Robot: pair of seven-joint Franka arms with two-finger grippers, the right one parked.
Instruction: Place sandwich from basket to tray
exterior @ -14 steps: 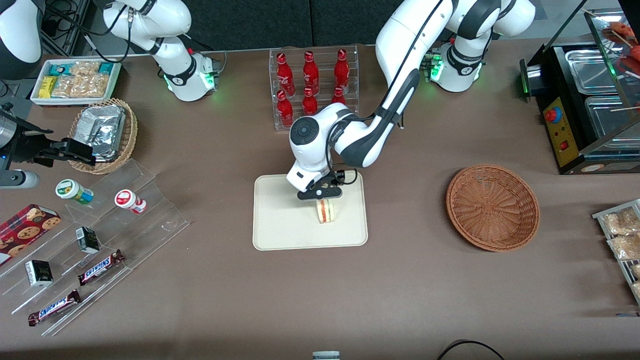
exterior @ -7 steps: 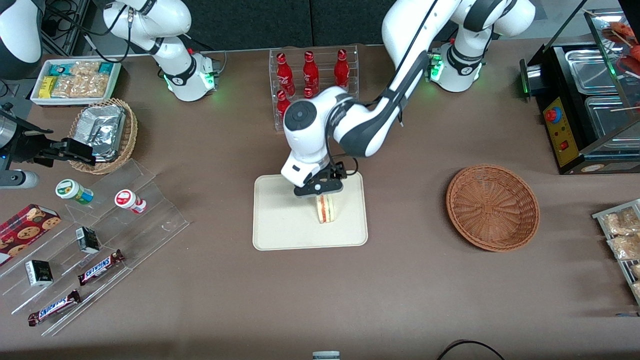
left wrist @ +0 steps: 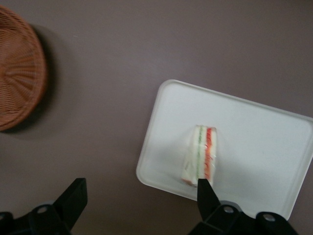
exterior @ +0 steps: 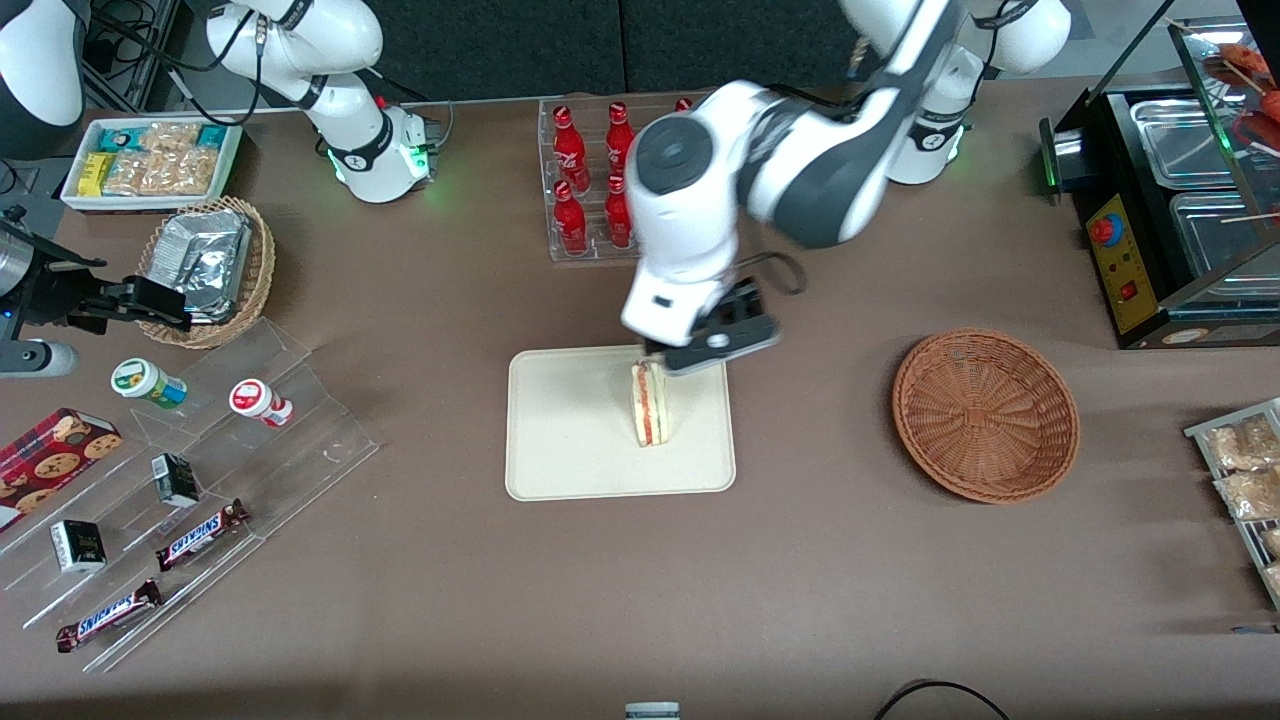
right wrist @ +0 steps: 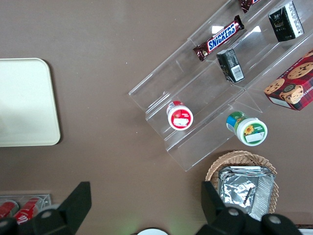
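the sandwich (exterior: 650,404) stands on its edge on the tray (exterior: 560,450), and the basket (exterior: 985,413) holds nothing, so the job looks done; the pincer (exterior: 712,345) hangs above, wide open and empty, with only parking left

The sandwich (exterior: 650,404) (left wrist: 200,155), a pale bread wedge showing red-orange and green filling, stands on edge on the flat cream tray (exterior: 570,440) (left wrist: 259,147), below the raised, open gripper (exterior: 712,340) (left wrist: 139,196) and untouched by it. The shallow reddish-brown wicker basket (exterior: 985,412) (left wrist: 17,78) sits well apart from it, toward the working arm's end.
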